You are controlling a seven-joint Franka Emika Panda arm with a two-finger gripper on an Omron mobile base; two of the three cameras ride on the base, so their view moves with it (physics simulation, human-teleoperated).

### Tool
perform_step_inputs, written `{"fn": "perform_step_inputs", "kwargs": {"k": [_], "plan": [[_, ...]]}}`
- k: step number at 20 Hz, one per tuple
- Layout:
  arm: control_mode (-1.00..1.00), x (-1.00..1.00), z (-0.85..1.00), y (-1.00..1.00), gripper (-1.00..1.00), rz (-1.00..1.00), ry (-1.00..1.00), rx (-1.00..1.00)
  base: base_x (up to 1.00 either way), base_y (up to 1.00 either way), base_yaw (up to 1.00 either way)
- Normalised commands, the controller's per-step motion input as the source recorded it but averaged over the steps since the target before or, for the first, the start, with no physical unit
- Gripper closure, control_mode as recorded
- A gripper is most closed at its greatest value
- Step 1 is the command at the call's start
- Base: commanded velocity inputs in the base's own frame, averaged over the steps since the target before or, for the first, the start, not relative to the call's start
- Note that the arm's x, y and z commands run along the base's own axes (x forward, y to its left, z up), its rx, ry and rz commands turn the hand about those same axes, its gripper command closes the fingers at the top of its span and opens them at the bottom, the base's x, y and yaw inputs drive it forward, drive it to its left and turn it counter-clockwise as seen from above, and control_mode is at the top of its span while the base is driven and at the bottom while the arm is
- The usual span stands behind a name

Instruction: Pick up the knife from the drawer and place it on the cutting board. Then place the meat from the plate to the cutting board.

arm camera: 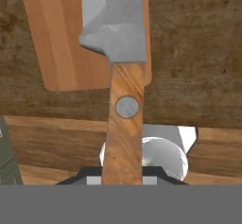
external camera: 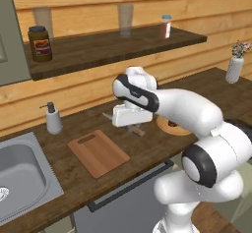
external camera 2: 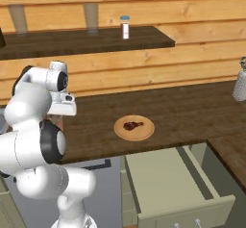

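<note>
The knife (arm camera: 122, 76) is clamped in the gripper (arm camera: 122, 178) by the lower end of its wooden handle, and its silver blade points away from the hand, out over the near end of the cutting board (arm camera: 61, 38). In the left base view the knife (external camera: 135, 129) hangs just under the hand, above the tabletop (external camera: 162, 151) between the board and the plate (external camera: 170, 127). The knife looks light and stiff, with a smooth, hard handle that could twist in a two-finger hold; the handle is the safe place to grip, well back from the blade, as it is held here. It is not yet over the middle of the board, so the placing step appears unfinished.

The meat (external camera 2: 132, 124), a small lumpy chunk, lies on the plate, well apart from the board. It is probably soft and a bit slick, best taken across its thickest part. Below the tabletop edge the drawer (external camera 2: 178, 183) stands pulled open. A soap bottle (external camera: 53, 119) stands beside the sink (external camera: 22, 178), and a vase (external camera: 235, 67) stands at the far right.
</note>
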Motion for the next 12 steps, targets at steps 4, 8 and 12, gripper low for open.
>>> {"fn": "perform_step_inputs", "kwargs": {"k": [4, 8, 12], "plan": [[-1.00, 0.00, -0.56, 0.93, 1.00, 0.08, 0.00, 0.04, 0.00, 0.00, 0.00], [-1.00, 0.00, -0.58, 0.87, 1.00, 0.08, 0.00, 0.01, 0.00, 0.00, 0.00], [-1.00, 0.01, -0.44, 0.62, 1.00, 0.01, 0.00, 0.00, 0.00, 0.00, 0.00]]}}
